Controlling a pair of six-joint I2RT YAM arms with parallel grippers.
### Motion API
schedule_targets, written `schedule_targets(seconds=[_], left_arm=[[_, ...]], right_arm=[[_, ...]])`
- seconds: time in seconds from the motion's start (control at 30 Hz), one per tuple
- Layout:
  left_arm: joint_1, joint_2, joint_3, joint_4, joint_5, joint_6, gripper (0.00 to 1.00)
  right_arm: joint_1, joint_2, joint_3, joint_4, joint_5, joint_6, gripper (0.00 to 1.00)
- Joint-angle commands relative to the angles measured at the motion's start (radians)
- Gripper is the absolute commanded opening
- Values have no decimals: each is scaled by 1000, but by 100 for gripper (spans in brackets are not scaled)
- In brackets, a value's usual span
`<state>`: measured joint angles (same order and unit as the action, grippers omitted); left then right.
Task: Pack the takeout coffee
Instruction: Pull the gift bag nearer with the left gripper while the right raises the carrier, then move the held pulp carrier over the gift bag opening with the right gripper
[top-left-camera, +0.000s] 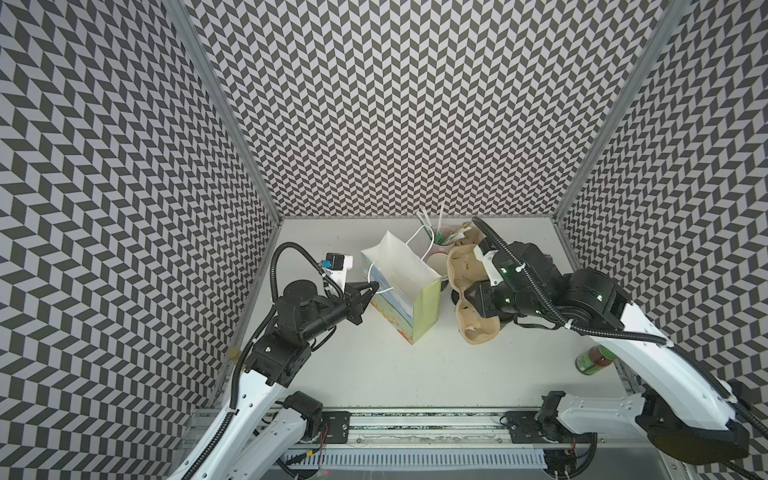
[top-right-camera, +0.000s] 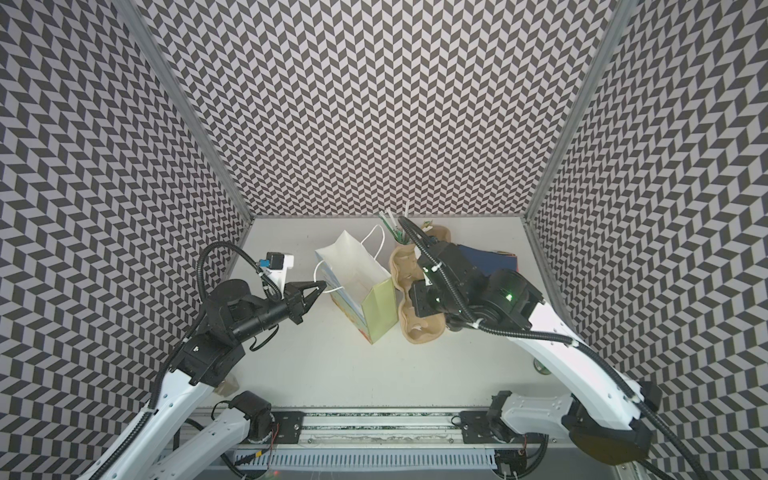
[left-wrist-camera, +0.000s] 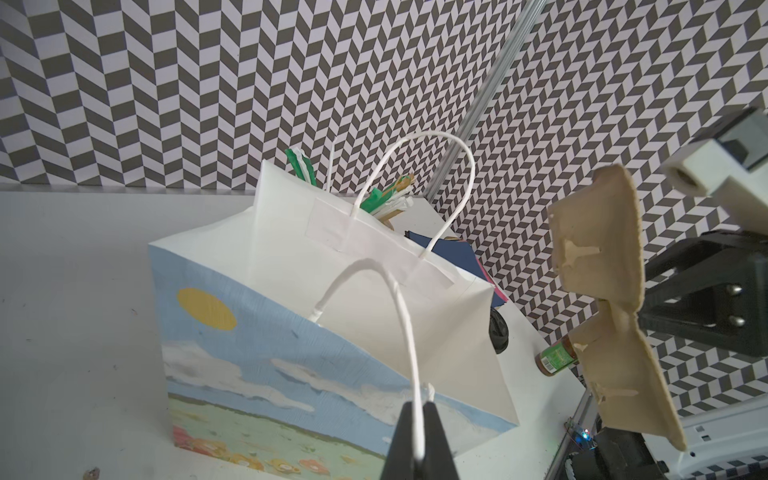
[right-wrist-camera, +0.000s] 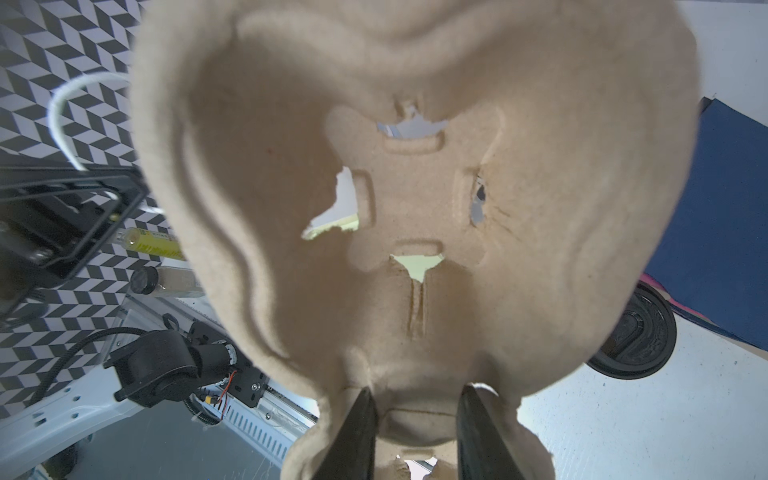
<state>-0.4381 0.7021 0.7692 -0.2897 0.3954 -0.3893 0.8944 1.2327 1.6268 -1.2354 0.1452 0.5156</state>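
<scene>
A gift bag (top-left-camera: 399, 282) with a white inside and a sky-and-flowers print stands open mid-table. My left gripper (left-wrist-camera: 419, 419) is shut on its near white handle (left-wrist-camera: 409, 332), at the bag's left rim in both top views (top-right-camera: 324, 284). My right gripper (right-wrist-camera: 417, 415) is shut on the edge of a tan pulp cup carrier (top-left-camera: 465, 266), held tilted on edge just right of the bag (left-wrist-camera: 598, 249). The takeout coffee shows as a round black lid (right-wrist-camera: 631, 336) on the table behind the carrier, and as a dark shape (left-wrist-camera: 498, 330) past the bag. In both top views my right arm hides it.
A pink cup of straws (top-left-camera: 436, 245) stands behind the bag. Navy blue paper (top-right-camera: 486, 257) lies at the back right beside the lid. A green-labelled bottle (top-left-camera: 592, 360) sits near the right edge. A small jar (right-wrist-camera: 166, 282) and a yellow tube (right-wrist-camera: 153, 245) lie by the left wall.
</scene>
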Motion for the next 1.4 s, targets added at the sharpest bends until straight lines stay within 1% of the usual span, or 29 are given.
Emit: schedule_targets(seconds=[0.0,0.2,0.47,0.7,0.93,1.03,1.2,1.37], left_arm=[[2,-13,-42,1,1,33,0],[-1,-26,-59,1,-9,39,0],[-5,-52,-68,0,-37,40,0],[-10,-62,-71,-3,-54,40,0],[-16,-68,-73,-4,-67,43,0],[-19,-70,-73,-5,-71,46,0],[-21,-74,-74,-8,-82,50,0],[-23,-77,-74,-8,-86,52,0]], right_arm=[[19,22,49,-1,19,-6,31],[54,77,147,-23,36,1,31],[104,191,335,-68,63,-6,31],[143,265,418,-4,90,-41,31],[144,404,586,-10,97,-105,31],[144,444,622,10,86,-116,31],[144,494,657,74,117,-154,31],[144,529,661,132,113,-193,31]])
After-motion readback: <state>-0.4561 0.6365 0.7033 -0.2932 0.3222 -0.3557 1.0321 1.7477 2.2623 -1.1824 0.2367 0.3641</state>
